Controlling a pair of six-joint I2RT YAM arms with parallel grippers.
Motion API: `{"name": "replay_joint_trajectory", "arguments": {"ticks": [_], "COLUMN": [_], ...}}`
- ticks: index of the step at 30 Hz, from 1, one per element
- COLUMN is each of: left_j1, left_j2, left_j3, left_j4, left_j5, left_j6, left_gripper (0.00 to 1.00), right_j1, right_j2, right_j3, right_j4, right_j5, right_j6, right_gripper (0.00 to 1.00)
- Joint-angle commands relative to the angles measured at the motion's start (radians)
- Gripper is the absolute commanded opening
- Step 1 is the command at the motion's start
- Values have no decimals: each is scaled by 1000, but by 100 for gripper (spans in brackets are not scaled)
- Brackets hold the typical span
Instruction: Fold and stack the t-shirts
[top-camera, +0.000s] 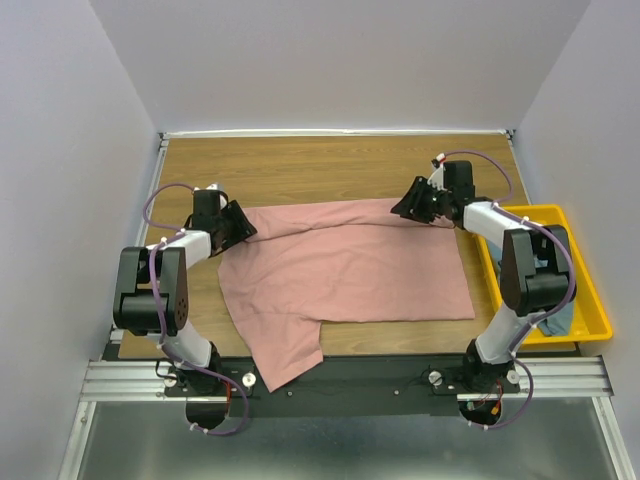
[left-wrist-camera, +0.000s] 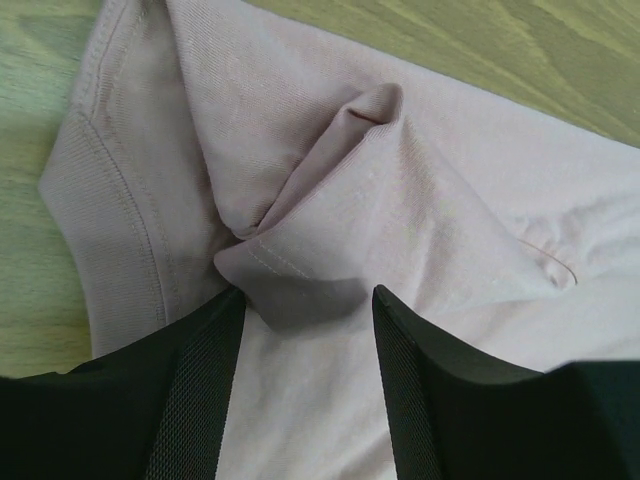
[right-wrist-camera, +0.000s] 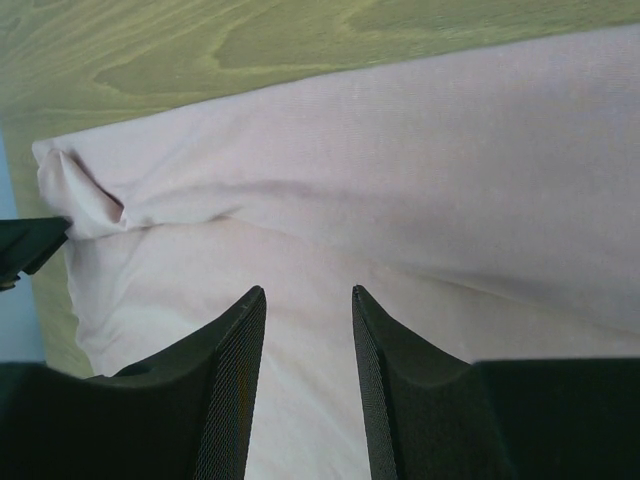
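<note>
The dusty-pink t-shirt (top-camera: 345, 265) lies spread on the wooden table, partly folded, one sleeve hanging toward the near edge. No print shows. My left gripper (top-camera: 240, 222) is at the shirt's far left corner, open, its jaws over a bunched fold of pink cloth (left-wrist-camera: 330, 190). My right gripper (top-camera: 412, 208) is at the shirt's far right edge, open, over flat pink cloth (right-wrist-camera: 400, 200). The blue-grey t-shirt (top-camera: 556, 318) lies in the yellow bin, mostly hidden by my right arm.
A yellow plastic bin (top-camera: 590, 300) stands at the table's right edge beside my right arm. Bare wood (top-camera: 320, 165) lies beyond the shirt. Grey walls close in left, right and back.
</note>
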Motion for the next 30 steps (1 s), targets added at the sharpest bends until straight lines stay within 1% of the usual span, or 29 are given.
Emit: {"name": "replay_joint_trajectory", "arguments": {"ticks": [1,3,6,9,10,12,14,17,21,22,30], "left_j1": [3,-1,-9,-20,-23,-26,-32,-40,-46,-47,-77], "left_j2": [8,-5,-23,-31,-26,-26,-34,-48,-61,-64,-71], "left_j3": [27,25,25,34,37,45,46,54,63,68,88], "left_j4": [25,22,15,17,15,14,11,-6,-20,-23,-43], "left_j5": [28,26,35,42,55,68,69,68,69,72,62], "left_j6": [-19,-20,-27,-28,-28,-36,-40,-50,-57,-59,-66], "left_gripper": [60,59,55,53,46,45,38,39,36,33,33], "right_j1": [-1,-1,1,1,-1,1,-1,1,1,1,2], "right_j2": [-45,-46,-48,-50,-50,-51,-53,-54,-57,-54,-51], "right_j3": [-21,-26,-29,-32,-35,-37,-38,-43,-52,-52,-55], "right_j4": [29,29,31,31,31,32,31,32,32,34,34], "right_j5": [-17,-18,-18,-15,-9,-9,-11,-11,-9,-12,-18], "right_j6": [-16,-16,-18,-19,-18,-19,-21,-19,-19,-19,-26], "right_gripper": [47,47,47,47,47,47,47,47,47,47,47]}}
